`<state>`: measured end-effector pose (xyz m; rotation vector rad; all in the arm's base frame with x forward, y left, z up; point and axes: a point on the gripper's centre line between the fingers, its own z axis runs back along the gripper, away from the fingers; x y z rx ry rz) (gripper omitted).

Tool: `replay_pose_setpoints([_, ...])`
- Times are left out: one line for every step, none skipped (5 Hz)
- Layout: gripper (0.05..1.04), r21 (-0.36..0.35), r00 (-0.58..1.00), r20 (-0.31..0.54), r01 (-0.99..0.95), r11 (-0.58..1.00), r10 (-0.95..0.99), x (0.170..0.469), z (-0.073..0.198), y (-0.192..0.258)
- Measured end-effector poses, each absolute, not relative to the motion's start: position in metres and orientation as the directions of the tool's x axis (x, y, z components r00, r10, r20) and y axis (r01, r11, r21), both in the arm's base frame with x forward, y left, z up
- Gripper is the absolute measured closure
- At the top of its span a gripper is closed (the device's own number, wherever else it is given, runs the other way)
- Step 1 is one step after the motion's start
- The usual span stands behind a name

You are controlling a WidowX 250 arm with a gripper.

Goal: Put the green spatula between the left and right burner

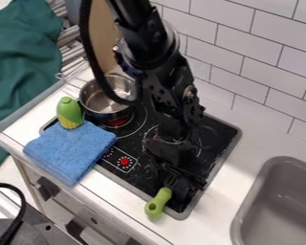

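Observation:
The black gripper hangs low over the front right part of the black stove, dark against dark. Beside it, on the near side, the green handle of the spatula crosses the stove's front edge, its holed end over the white counter. The rest of the spatula cannot be made out near the gripper. A red mark shows at the left burner, partly under a pot. The right burner's ring is partly covered by the arm.
A metal pot stands at the stove's back left. A blue cloth lies over the front left corner, with a green and yellow corn-like toy at its back edge. A grey sink is at right, a tiled wall behind.

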<state>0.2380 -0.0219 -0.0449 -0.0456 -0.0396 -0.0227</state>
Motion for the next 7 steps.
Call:
replay_pose_setpoints([0.527,-0.034,0.999,0.034,0.042,0.999,-0.041,0.239,-0.044,-0.02])
replay_pose_setpoints([0.527,-0.001,0.994,0.081,0.071,0.997,-0.071,0.259,-0.024,-0.017])
replay_pose_setpoints([0.527,0.032,0.988,0.112,0.102,0.994,-0.105,0.283,-0.009,-0.013])
replay_pose_setpoints([0.527,0.036,0.989,0.122,0.075,0.997,-0.079,0.304,-0.004,0.003])
replay_pose_setpoints([0.527,0.017,0.998,0.066,0.02,1.0,-0.021,0.326,-0.018,0.032])
replay_pose_setpoints([0.527,0.018,0.998,0.024,-0.06,0.998,0.059,0.337,-0.031,0.068])
replay_pose_setpoints([0.527,0.012,0.994,0.012,-0.105,0.994,0.105,0.344,-0.035,0.09])
